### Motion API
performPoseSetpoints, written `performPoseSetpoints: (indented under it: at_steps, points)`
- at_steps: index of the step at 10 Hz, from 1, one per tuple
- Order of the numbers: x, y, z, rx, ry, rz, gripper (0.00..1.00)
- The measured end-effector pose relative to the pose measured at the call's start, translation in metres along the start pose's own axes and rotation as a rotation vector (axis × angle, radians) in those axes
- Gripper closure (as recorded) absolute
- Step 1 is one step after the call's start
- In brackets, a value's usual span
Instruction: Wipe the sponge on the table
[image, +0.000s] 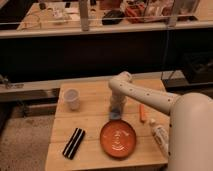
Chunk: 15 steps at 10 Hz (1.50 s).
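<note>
Pressing the sponge (115, 115) to the worktop (90, 112) midway between left and right edges, with the gripper (117, 108) low, fingers closed on it, just behind the plate (119, 139); next, likely sliding flat, clear of that plate.

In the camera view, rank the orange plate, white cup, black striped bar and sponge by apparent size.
1. orange plate
2. white cup and black striped bar: look about alike, not ranked
3. sponge, smallest, partly hidden beneath the tool, on the table

gripper (116, 107) partly hiding sponge (115, 116), arm (150, 100) cropped
</note>
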Motion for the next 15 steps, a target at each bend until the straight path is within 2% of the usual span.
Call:
performPoseSetpoints:
  at_steps: [3,7,9,10,13,15]
  points:
    - [0.022,0.037,-0.007,-0.027,0.033,0.082,0.62]
    - [0.077,0.042,-0.002,-0.024,0.039,0.152,0.62]
    - [0.107,0.026,-0.002,-0.004,0.045,0.146,0.62]
    - [0.113,0.016,-0.004,0.004,0.048,0.135,0.62]
    - [0.112,-0.028,-0.002,0.030,0.041,0.079,0.62]
    - [0.102,-0.067,0.005,0.039,0.028,0.012,0.62]
